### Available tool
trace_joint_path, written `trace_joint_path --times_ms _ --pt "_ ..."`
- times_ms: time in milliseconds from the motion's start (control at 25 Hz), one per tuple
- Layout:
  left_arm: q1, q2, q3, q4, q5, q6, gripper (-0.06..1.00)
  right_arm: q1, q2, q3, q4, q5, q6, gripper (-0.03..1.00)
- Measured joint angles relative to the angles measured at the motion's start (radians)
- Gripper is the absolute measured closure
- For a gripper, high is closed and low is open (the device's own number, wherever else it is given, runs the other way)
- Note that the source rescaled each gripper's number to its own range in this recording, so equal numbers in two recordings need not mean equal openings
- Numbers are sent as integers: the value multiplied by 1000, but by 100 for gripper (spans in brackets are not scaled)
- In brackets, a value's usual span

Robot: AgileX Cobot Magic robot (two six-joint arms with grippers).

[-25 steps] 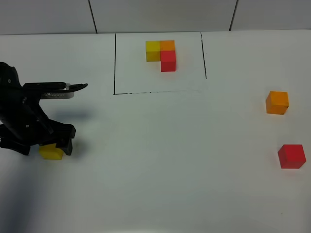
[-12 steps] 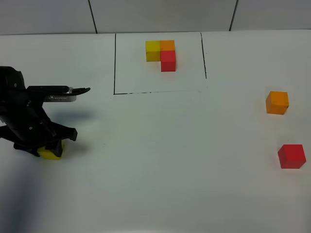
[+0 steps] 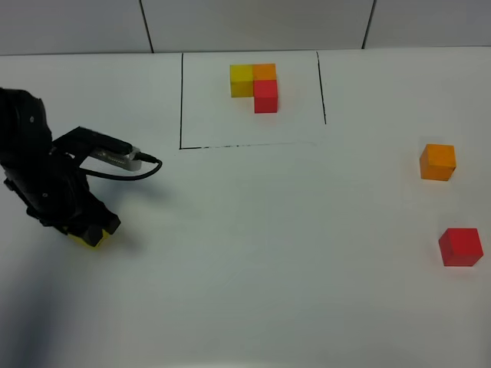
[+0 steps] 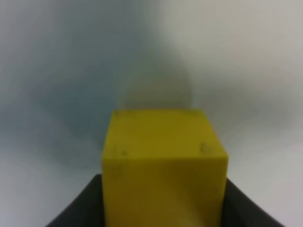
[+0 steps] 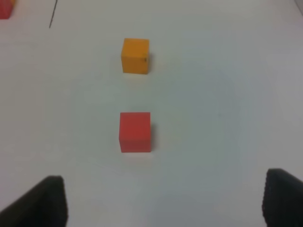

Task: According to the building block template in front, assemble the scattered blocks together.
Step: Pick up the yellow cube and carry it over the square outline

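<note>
High view, left side: my left hand (image 3: 86, 228) is down on the white surface (image 3: 253, 253) at the lower left of the frame, clamped on the yellow block (image 3: 90, 239). Only a corner of that block shows beneath the black fingers. In the left wrist view the same block fills the lower centre, with a dark finger (image 4: 78, 210) pressed against each side face.

High view, top centre: the template (image 3: 255, 83), a yellow, an orange and a red cube touching in an L, sits inside a thin black outline (image 3: 182, 100).

High view, right edge: the orange block (image 3: 437, 162) lies at mid-height and the red block (image 3: 460, 246) below it, apart from each other.

Right wrist view: my right hand (image 5: 165, 203) has its fingers spread wide at the lower corners, holding nothing, with both blocks lying ahead of it.
</note>
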Motion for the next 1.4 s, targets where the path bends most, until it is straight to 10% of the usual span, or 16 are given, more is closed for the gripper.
trace_joint_path --times_ms 920,1400 --pt "-437 492 -993 156 430 394 93 0 0 0 7 0 0 21" --pt "-460 602 -1070 154 393 526 93 0 0 0 8 0 0 21"
